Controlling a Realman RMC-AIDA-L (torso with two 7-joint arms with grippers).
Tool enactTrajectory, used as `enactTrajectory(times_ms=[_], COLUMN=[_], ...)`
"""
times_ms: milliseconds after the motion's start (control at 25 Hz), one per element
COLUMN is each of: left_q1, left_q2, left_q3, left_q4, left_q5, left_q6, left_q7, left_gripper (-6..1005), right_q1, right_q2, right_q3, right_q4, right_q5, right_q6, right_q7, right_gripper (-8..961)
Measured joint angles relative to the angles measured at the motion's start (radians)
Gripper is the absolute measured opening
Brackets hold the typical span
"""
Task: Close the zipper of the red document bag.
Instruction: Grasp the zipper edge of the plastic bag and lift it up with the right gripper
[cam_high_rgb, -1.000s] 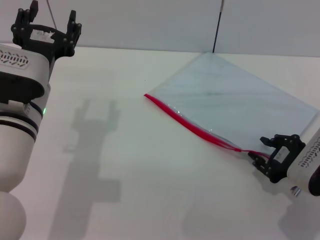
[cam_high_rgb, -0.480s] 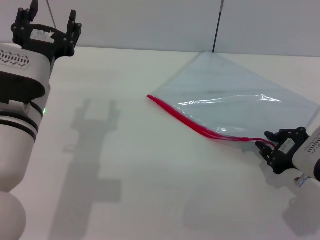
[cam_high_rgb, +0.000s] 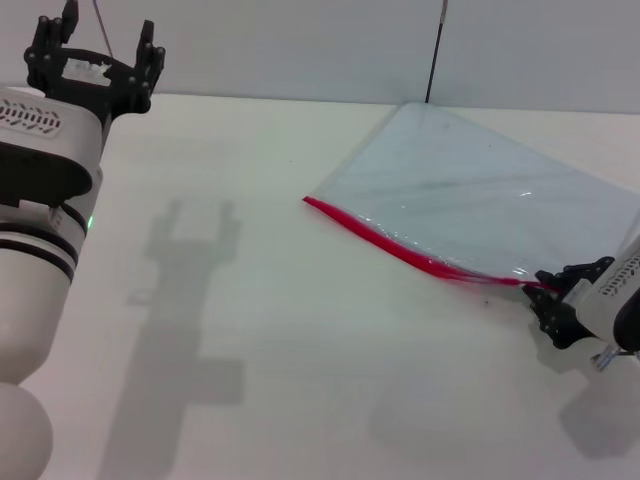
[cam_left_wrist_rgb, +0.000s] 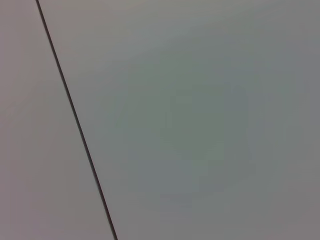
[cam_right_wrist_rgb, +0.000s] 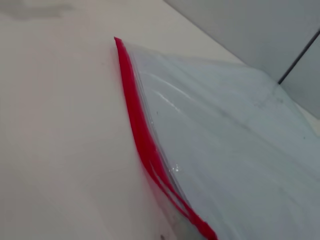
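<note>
One gripper is at work: the right gripper (cam_high_rgb: 557, 300) is closing on the near end of the zipper (cam_high_rgb: 400, 249). Since a second ago it has been drawn outward, and the red document bag (cam_high_rgb: 480, 200) has been dragged along with it. The zipper's two red tracks are judged not yet sealed. The left gripper (cam_high_rgb: 95, 62) is parked, fingers spread, well apart from the bag.
</note>
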Motion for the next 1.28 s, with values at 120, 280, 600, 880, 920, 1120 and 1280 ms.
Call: enactTrajectory(times_ms=[120, 280, 600, 880, 920, 1120, 1280], left_q1=[0.002, 0.002, -0.001, -0.007, -0.01, -0.026, -0.069], left_q2=[0.0, 0.0, 0.006, 0.007, 0.009, 0.035, 0.093], left_q3=[0.0, 0.0, 0.008, -0.003, -0.003, -0.003, 0.001], left_q4=[0.0, 0.0, 0.0, 0.03, 0.037, 0.075, 0.143], left_q5=[0.0, 0.0, 0.003, 0.004, 0.006, 0.013, 0.039], left_q6=[0.002, 0.004, 0.015, 0.131, 0.157, 0.299, 0.526], left_q7=[0.0, 0.0, 0.006, 0.065, 0.076, 0.108, 0.128], left_gripper=[741, 741, 740, 740, 740, 741, 741], right_q1=[0.0, -0.006, -0.027, -0.03, -0.03, -0.028, -0.025], right_q2=[0.0, 0.0, 0.0, 0.0, 0.0, 0.0, 0.0], right_q3=[0.0, 0.0, 0.005, 0.0, 0.0, -0.001, -0.007], right_q4=[-0.009, -0.042, -0.133, -0.156, -0.161, -0.177, -0.192], right_q5=[-0.002, -0.003, -0.004, 0.0, 0.0, 0.0, 0.002], right_q6=[-0.001, -0.009, -0.056, -0.068, -0.073, -0.084, -0.091], right_q7=[0.003, 0.006, 0.015, 0.015, 0.015, 0.015, 0.015], right_gripper=[183, 121, 56, 23, 22, 16, 17])
